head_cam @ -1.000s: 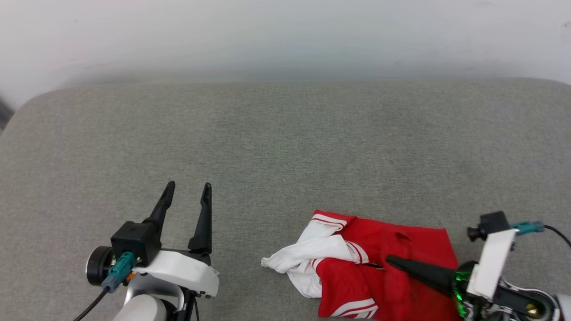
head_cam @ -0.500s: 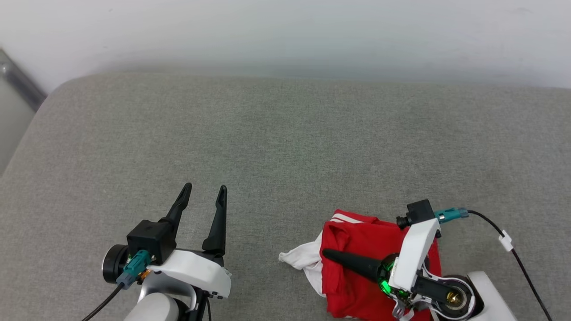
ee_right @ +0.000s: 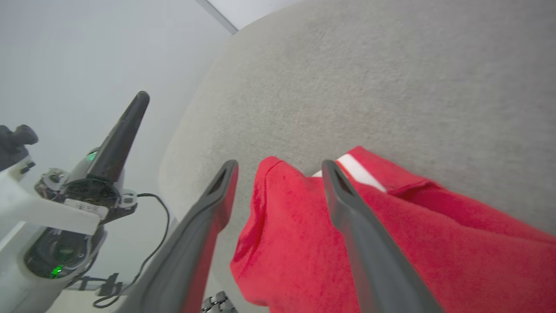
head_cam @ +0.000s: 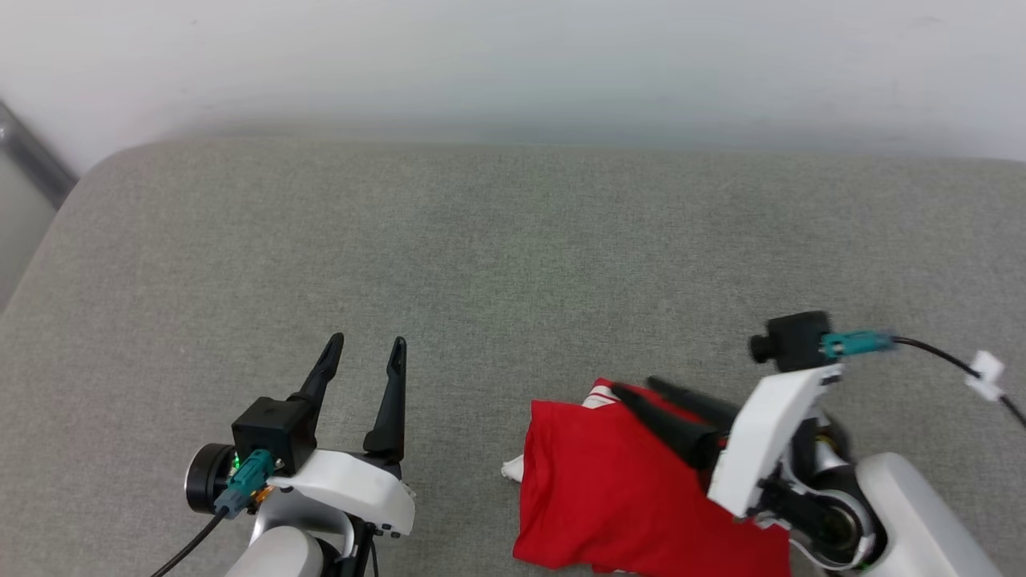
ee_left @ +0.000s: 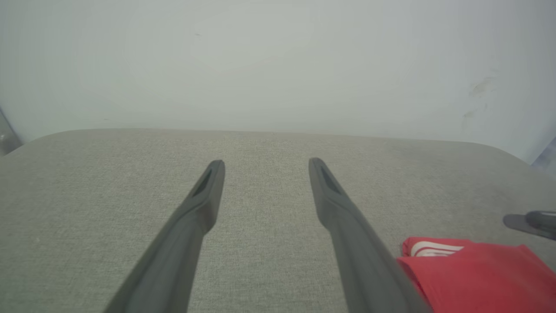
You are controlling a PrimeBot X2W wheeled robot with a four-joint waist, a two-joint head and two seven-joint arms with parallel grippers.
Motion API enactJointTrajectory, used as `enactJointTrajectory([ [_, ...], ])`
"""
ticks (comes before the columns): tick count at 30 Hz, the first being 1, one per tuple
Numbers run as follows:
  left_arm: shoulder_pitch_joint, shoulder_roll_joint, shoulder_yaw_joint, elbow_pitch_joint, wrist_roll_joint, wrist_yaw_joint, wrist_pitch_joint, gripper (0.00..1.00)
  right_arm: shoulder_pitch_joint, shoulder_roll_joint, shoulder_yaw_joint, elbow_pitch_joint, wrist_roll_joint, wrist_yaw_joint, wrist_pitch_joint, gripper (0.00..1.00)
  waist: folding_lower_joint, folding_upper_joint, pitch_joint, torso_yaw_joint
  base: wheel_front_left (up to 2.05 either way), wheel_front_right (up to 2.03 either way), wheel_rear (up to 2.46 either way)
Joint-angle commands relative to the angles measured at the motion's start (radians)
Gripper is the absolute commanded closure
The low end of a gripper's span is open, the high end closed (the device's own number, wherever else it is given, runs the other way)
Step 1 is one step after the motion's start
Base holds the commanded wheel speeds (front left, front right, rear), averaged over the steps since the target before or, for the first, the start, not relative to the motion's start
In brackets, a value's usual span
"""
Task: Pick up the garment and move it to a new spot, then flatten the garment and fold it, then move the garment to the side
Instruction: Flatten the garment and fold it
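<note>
The red shirt [head_cam: 609, 489] is seen folded over on the grey cushion [head_cam: 513, 240], right gripper [head_cam: 633, 385] spread open over it, left gripper [head_cam: 367, 342] parted too, well off beside.

The garment [head_cam: 617, 505] runs off the bottom edge, partly behind the blurred right gripper [head_cam: 635, 387].

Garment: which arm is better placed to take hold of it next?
Probably the right. The right gripper is open just over the garment; the left gripper is open over the grey cushion, apart from the cloth.
</note>
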Motion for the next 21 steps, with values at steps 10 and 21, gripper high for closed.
enactJointTrajectory([
  [10,0.011,0.009,-0.001,0.011,-0.002,0.005,-0.006,0.0,0.118,-0.074,-0.246,0.022,-0.516,0.0,-0.389,0.0,0.0,0.0,-0.042,-0.031,0.0,0.0,0.0],
  [21,0.078,0.034,0.021,0.018,-0.002,0.024,-0.016,0.0,0.318,0.009,-0.489,-0.165,-0.748,0.0,-0.569,0.0,0.0,0.0,-0.105,-0.07,0.0,0.0,0.0],
])
